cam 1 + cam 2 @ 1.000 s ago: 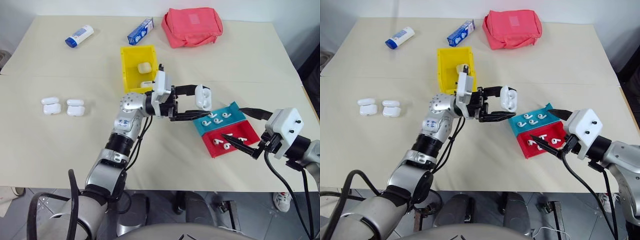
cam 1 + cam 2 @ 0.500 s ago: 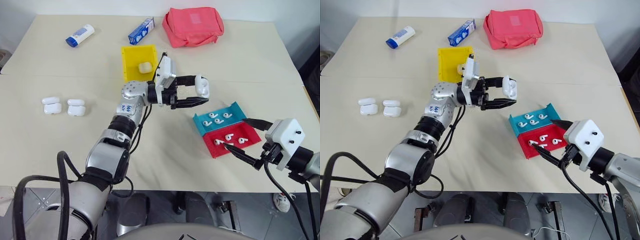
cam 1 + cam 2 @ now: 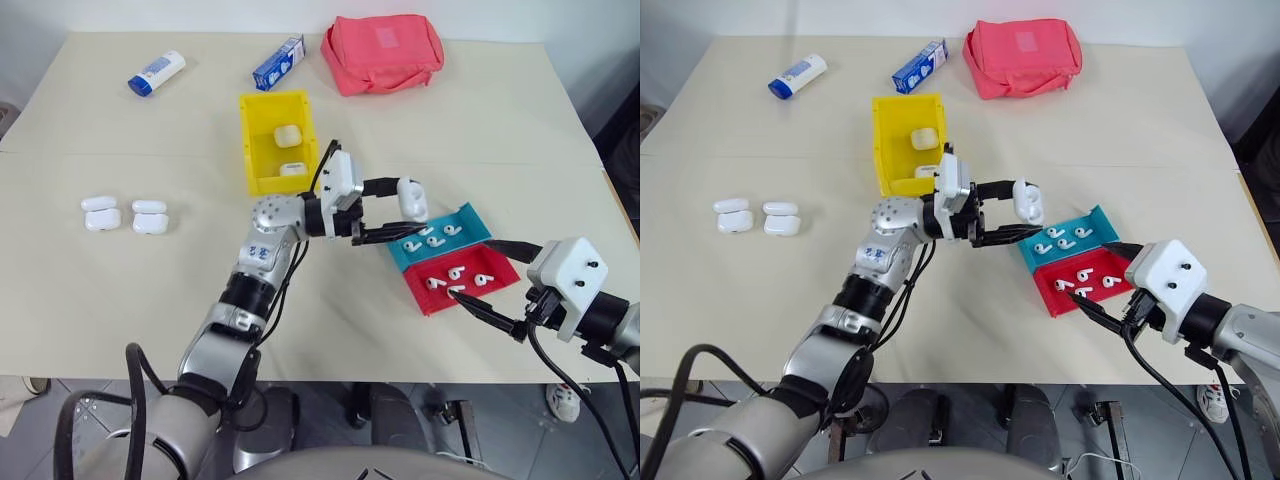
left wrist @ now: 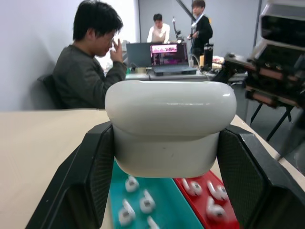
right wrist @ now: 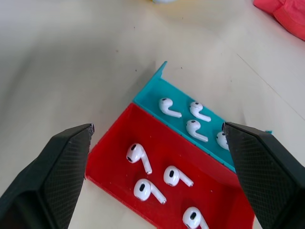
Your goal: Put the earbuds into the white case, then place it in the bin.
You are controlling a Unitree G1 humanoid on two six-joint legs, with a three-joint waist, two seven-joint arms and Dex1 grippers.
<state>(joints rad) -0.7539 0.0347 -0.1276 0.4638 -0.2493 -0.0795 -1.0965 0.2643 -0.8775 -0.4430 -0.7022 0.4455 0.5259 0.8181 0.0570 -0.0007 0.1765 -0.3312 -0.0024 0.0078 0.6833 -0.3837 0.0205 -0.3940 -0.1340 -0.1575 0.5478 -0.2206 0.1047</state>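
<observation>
My left gripper [image 3: 411, 210] is shut on a white case [image 3: 410, 196], held upright in the air just above the far-left edge of the teal tray [image 3: 471, 221]. In the left wrist view the case [image 4: 169, 126] sits between both black fingers [image 4: 93, 176], and its lid looks open. Several white earbuds lie in the teal tray [image 3: 432, 238] and several more in the red tray [image 5: 140, 157]. My right gripper [image 3: 467, 268] stands open and empty, low over the near side of the red tray [image 3: 424, 301]. The yellow bin [image 3: 250, 140] stands behind the left arm.
Two white cases [image 3: 289, 135] lie inside the bin. Two opened cases [image 3: 103, 212] rest on the table's left. A pink pouch [image 3: 382, 50], a blue carton [image 3: 280, 62] and a blue-and-white tube [image 3: 157, 72] sit along the far edge. People sit at a desk [image 4: 81, 71] beyond the table.
The left gripper, still gripping the case, rose toward the bin and has now come back down beside the teal tray. The right gripper has drawn back slightly over the red tray.
</observation>
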